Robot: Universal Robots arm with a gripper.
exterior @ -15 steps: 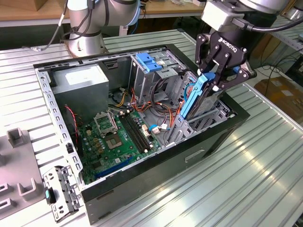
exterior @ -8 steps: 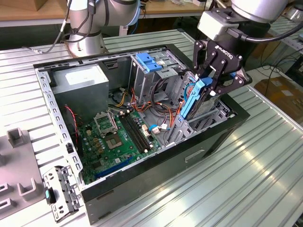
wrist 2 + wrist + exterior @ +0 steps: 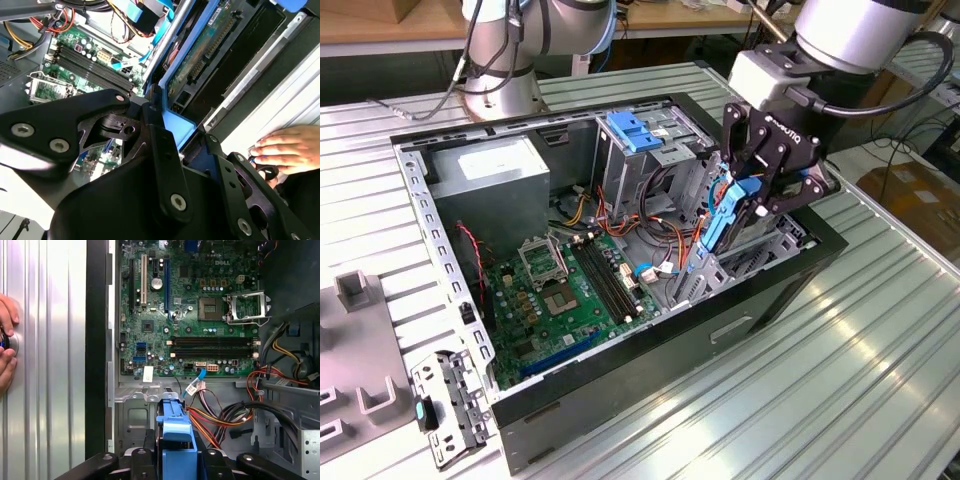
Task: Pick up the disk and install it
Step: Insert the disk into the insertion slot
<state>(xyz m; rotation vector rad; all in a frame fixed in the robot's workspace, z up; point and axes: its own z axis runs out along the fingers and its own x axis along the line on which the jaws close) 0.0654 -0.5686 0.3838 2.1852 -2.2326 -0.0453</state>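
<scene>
In the exterior view the end effector (image 3: 752,190) is clamped on the disk (image 3: 728,218), holding it on edge over the exterior view's right end of the open computer case (image 3: 650,345), which holds a green motherboard (image 3: 570,285), a grey power supply (image 3: 490,175) and a drive cage (image 3: 650,150). In the second wrist view the disk's blue rail (image 3: 175,125) sits between black fingers (image 3: 160,150), with a person's hand (image 3: 287,147) outside the case. In the first wrist view the rail hangs near loose cables (image 3: 220,415) inside the case.

You are working in a tight corner: the gripper (image 3: 752,205) is gripping the disk (image 3: 728,215) close to the case wall (image 3: 650,350), and a tangle of cables (image 3: 215,420) and the drive cage (image 3: 650,150) are crowding it. Open room is lying above the motherboard (image 3: 570,280). A hand (image 3: 5,347) is resting on the table (image 3: 880,380) beside the case.
</scene>
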